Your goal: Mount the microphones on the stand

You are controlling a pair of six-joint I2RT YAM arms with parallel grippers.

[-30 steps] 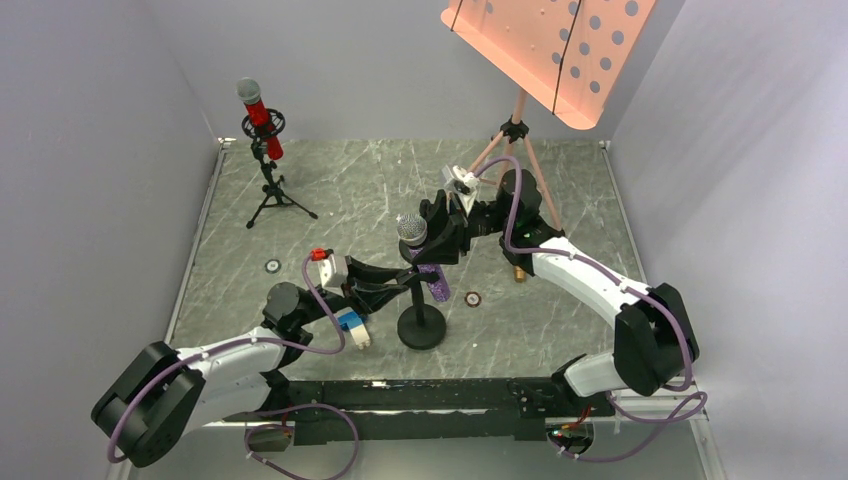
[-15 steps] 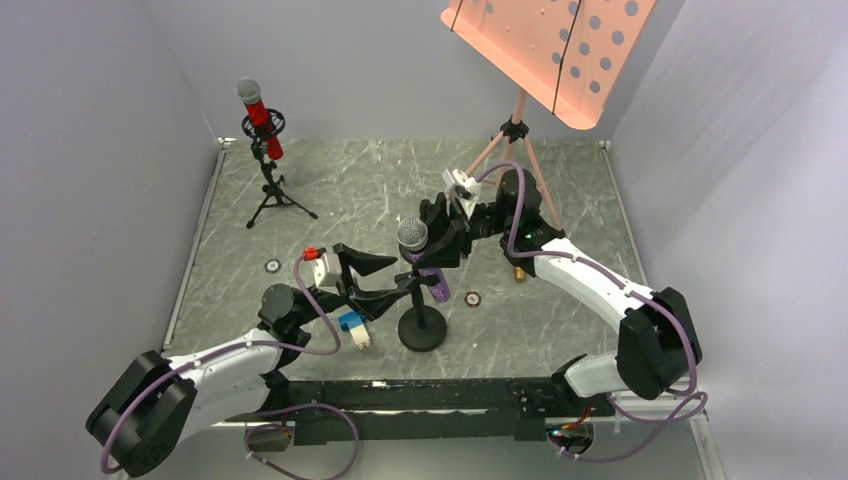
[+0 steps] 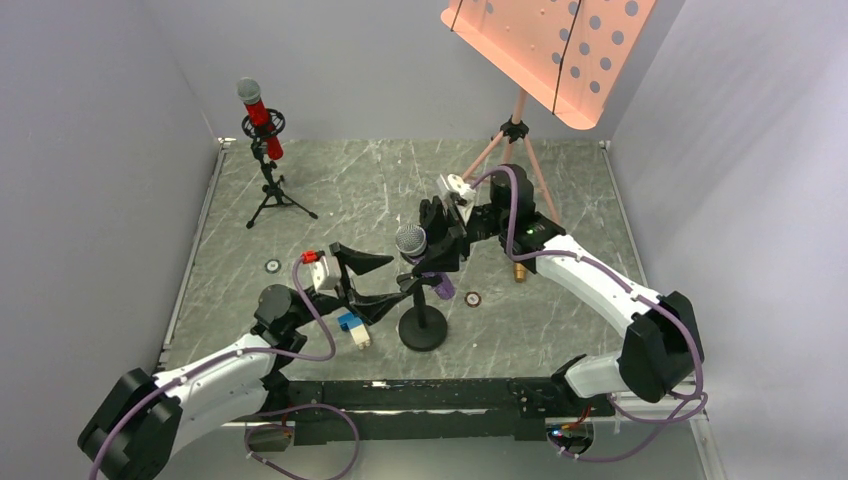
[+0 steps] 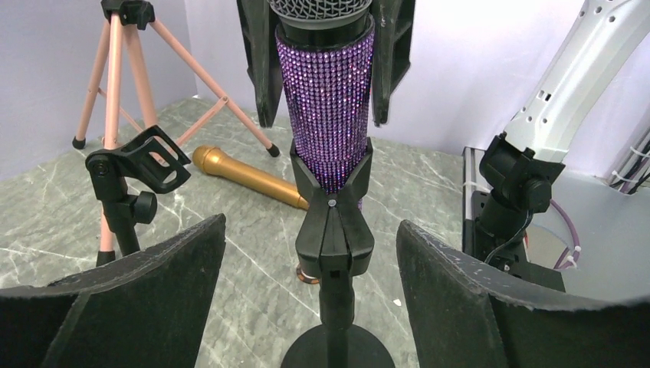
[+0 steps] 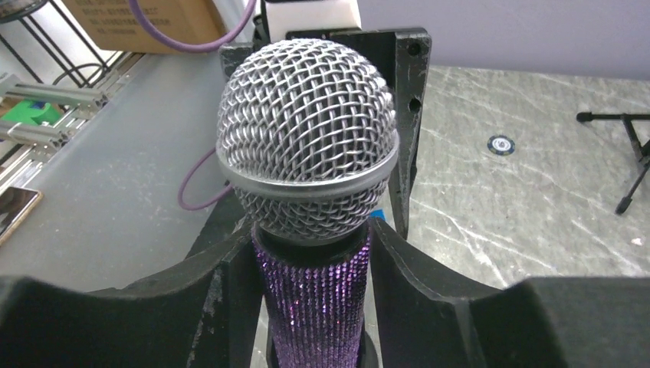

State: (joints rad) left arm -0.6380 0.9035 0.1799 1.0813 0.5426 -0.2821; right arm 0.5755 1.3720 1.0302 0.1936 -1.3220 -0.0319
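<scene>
The glittery purple microphone [image 3: 440,286] stands with its lower end in the black clip [image 4: 331,224] of the round-based stand [image 3: 422,328], mesh head [image 5: 306,138] up. My right gripper [image 3: 436,256] is half open around its body just below the head, one finger [image 5: 414,295] on each side. My left gripper [image 3: 400,277] is open, its fingers [image 4: 138,307] well apart on both sides of the stand's post without touching it. The red microphone [image 3: 258,116] sits in a small tripod stand [image 3: 272,190] at the back left. The gold microphone [image 4: 249,178] lies on the table behind the stand.
A pink music stand [image 3: 550,45] on tripod legs [image 4: 115,84] rises at the back right, with an empty black clip [image 4: 142,157] beside it. A small blue-and-white block [image 3: 351,328] lies left of the round base. Two small discs [image 3: 272,266] [image 3: 472,298] lie on the table.
My left gripper has opened wide, letting go of the stand's post. My right gripper has opened slightly around the purple microphone and barely moved.
</scene>
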